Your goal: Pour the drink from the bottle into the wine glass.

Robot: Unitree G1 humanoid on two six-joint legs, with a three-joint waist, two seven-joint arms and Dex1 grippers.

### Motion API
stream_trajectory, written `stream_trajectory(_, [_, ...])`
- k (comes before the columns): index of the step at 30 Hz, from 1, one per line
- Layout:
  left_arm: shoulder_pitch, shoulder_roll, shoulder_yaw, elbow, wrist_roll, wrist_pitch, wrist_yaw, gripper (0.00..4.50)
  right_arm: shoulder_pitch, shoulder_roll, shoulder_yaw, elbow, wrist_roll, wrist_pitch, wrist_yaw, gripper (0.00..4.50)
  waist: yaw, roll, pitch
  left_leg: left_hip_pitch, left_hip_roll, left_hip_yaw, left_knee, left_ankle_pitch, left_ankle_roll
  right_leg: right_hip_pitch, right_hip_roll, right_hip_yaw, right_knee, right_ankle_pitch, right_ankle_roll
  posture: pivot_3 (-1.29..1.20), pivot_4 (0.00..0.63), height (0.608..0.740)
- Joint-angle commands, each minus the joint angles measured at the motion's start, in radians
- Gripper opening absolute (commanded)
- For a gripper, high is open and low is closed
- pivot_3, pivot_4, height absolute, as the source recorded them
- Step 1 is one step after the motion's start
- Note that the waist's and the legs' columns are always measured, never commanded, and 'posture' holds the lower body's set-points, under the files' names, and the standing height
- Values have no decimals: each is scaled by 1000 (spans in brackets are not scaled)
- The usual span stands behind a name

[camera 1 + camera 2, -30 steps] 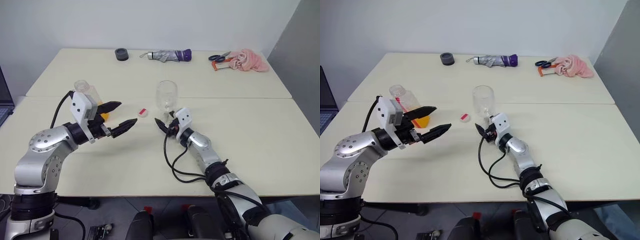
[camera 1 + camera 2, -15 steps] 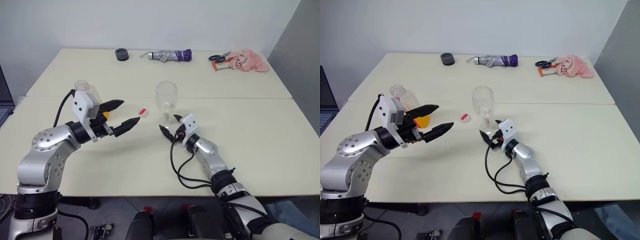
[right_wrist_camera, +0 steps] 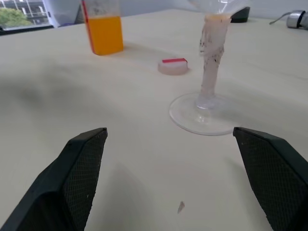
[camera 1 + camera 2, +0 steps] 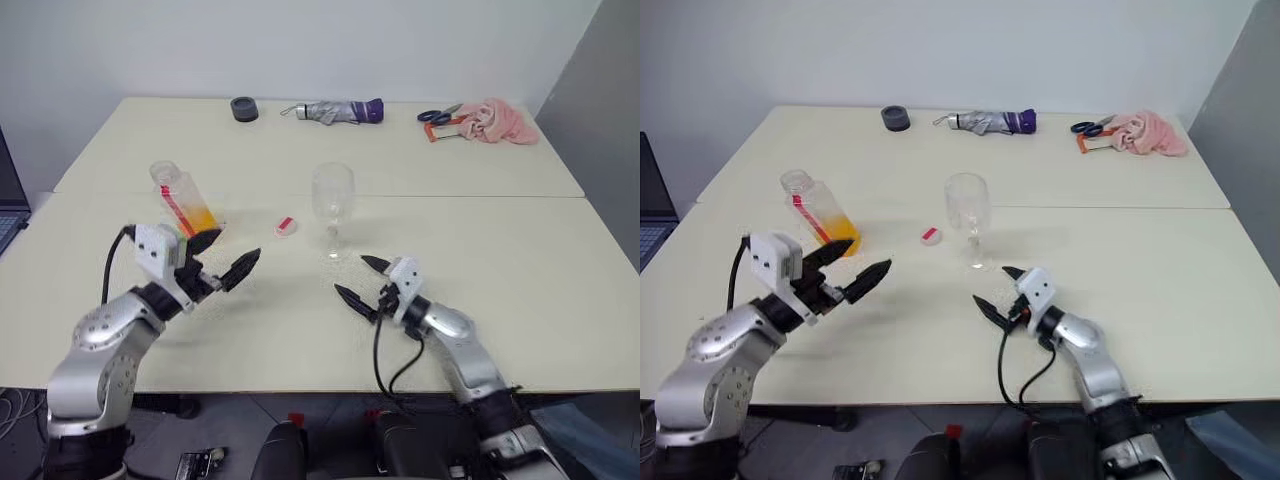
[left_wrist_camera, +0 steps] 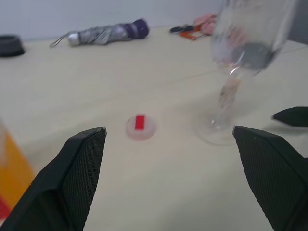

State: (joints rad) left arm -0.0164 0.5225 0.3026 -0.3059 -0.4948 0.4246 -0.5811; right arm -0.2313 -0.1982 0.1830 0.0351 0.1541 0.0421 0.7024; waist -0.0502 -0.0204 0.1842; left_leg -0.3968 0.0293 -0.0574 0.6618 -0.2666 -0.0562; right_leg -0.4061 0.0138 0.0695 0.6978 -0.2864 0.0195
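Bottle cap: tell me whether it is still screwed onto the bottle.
No: the cap lies on the table between the open-necked bottle and the wine glass.

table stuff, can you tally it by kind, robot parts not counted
bottle: 1
wine glass: 1
cap: 1
umbrella: 1
scissors: 1
pink cloth: 1
dark round object: 1
orange-framed tool: 1
Total: 8

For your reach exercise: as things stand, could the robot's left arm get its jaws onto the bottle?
Probably yes. The bottle stands uncapped just beyond the left gripper, whose jaws are open and empty, with bare table between them. The cap and wine glass sit off to the side.
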Motion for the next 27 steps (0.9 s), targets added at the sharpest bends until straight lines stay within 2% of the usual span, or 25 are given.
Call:
stream_trajectory(1, [28,-51,12,-26,77,-42,124,4500,18,-61,12,-181,74,100,71,4465,1,0,0,0,0,0,0,0,0,0,0,0,0,0,0,0,150,740])
stream_trajectory(5, [26,-133,13,15,180,-72,284,4500,28,-87,16,-288,149,228,80,4465,3,-1,0,1,-2,-1,1,0,0,1,2,0,0,0,0,0,150,740])
stream_trajectory(8, [13,-150,26,55,215,-111,323,4500,37,-94,34,-343,168,273,77,4465,3,-1,0,1,-2,-1,1,0,0,1,3,0,0,0,1,0,150,740])
stream_trajectory(27, [-173,-40,94,287,152,-168,196,4500,14,-125,79,-403,170,289,83,4465,6,-1,0,0,-2,-1,1,0,0,1,2,-2,0,0,0,0,150,740])
